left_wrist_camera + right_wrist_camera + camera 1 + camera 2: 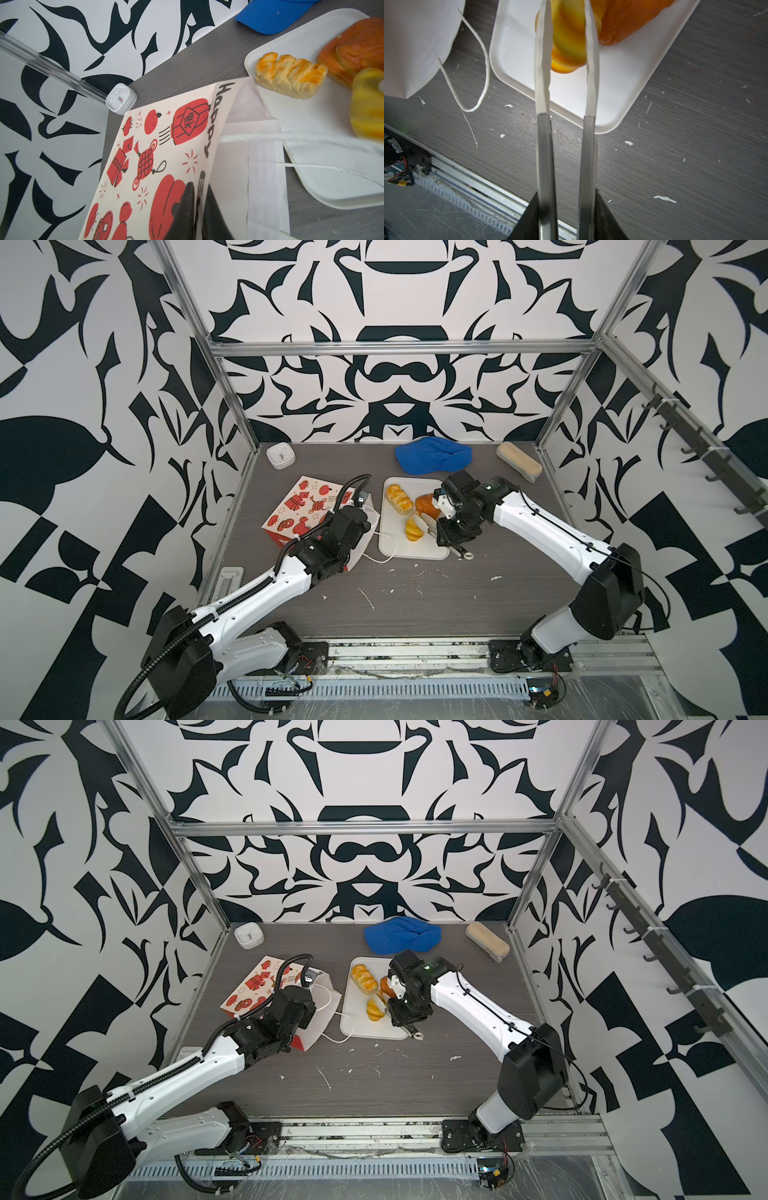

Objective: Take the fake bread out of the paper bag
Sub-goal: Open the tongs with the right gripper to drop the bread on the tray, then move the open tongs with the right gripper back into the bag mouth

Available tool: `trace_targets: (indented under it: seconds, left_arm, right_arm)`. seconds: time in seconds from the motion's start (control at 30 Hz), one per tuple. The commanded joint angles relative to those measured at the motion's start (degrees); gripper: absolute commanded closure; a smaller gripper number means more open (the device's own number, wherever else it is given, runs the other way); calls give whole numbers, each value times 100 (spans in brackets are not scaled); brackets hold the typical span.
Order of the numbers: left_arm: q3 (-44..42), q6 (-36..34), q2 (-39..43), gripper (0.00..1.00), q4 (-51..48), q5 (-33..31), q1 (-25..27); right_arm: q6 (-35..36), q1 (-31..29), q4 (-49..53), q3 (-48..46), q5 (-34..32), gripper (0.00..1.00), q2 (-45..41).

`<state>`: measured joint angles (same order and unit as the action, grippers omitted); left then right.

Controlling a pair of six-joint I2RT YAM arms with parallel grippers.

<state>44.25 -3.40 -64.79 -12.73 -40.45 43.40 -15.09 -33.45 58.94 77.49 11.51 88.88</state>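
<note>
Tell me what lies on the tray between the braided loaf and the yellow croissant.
Nothing: in both top views bare white tray separates the braided loaf from the yellow croissant. The brown pastry sits off to the side.

White-shelled arms [266, 587], black joints, ribbed black cable conduit [137, 684].

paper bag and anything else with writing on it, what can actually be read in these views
"Happy": black letters along the top edge of the red-and-white printed paper bag, clear in the left wrist view.
A Chinese character in the diamond on the bag's red lantern print: too small to read for certain.
Numerals round the dial of the small white square clock: too small to read.
The white rectangular tray and blue cap show no text.
</note>
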Motion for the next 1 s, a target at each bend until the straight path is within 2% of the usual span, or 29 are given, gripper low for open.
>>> trace_targets:
  seconds: [0.0,0.23,0.5,0.67,0.97]
  left_arm:
    - [-32,103,38,88,192,63,-24]
    - [12,111,-103,88,254,107,-29]
    - [145,76,-151,88,183,107,-25]
    - [197,-1,-117,88,157,125,-25]
    - [515,-187,-381,88,61,47,-51]
  right_arm:
    - [-9,42,-262,197,-43,60,-166]
    - [-62,74,-1043,-50,71,59,-457]
    - [-63,73,-1271,-197,-81,60,-661]
    - [31,63,-1438,-325,284,62,-796]
    - [325,-575,-1988,-817,813,63,-1174]
